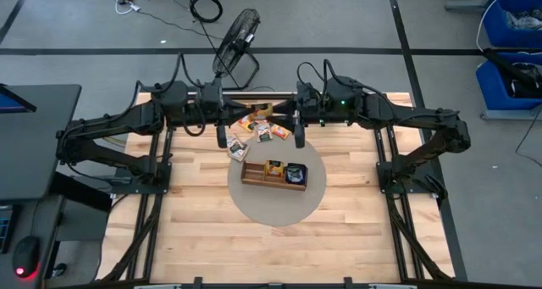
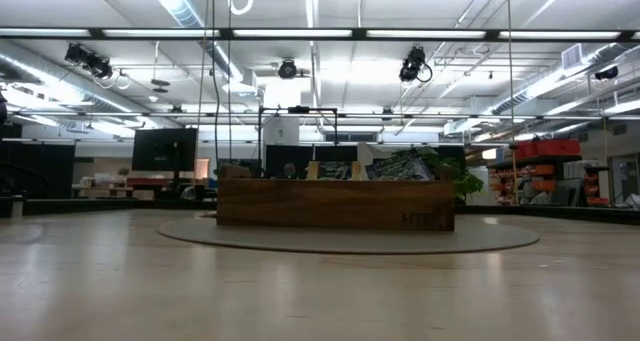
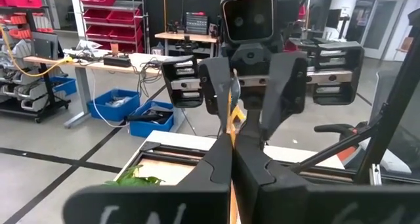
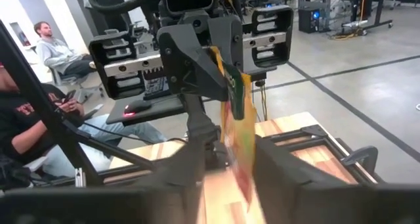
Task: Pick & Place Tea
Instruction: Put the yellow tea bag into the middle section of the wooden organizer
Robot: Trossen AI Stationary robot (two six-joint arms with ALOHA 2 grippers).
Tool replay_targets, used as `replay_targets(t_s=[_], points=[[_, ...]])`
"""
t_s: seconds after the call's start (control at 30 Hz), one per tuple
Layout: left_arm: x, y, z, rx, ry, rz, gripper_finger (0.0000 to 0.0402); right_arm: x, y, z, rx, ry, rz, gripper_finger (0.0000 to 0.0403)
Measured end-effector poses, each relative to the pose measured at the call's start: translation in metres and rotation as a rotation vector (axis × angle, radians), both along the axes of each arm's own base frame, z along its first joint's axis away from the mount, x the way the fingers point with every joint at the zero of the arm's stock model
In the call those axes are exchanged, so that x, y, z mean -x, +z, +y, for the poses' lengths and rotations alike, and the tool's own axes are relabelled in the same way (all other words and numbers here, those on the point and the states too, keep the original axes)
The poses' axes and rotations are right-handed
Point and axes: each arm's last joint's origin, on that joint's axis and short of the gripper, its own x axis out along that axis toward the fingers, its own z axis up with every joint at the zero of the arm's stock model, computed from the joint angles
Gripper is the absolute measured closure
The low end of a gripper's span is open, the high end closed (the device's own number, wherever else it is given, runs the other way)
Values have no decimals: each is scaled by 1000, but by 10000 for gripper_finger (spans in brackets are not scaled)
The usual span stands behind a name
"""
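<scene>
Left wrist view shows the left gripper [image 3: 231, 142] pinched on a tea packet [image 3: 230, 106]; the right gripper [image 4: 226, 155] lets go. Next, the right gripper takes it again and the left lets go.

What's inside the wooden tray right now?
The wooden tray: a yellow packet sits in the middle compartment, a dark packet in the right one. The left compartment looks empty. Anything beneath those packets is hidden.

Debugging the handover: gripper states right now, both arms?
Left gripper: shut on the orange tea packet, raised above the table's far edge.
Right gripper: open, fingers either side of that packet.
</scene>
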Motion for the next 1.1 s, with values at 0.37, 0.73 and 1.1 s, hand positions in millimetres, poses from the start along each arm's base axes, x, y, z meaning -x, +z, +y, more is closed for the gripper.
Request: replay_targets(t_s=[0.37, 0.73, 1.1], points=[[1, -7, 1, -14, 26, 77, 399, 30, 19, -7, 8, -35, -28, 142], [-22, -30, 4, -6, 23, 208, 399, 34, 15, -6, 35, 2, 38, 156], [-41, -48, 5, 8, -20, 278, 399, 19, 11, -9, 105, 40, 310, 163]])
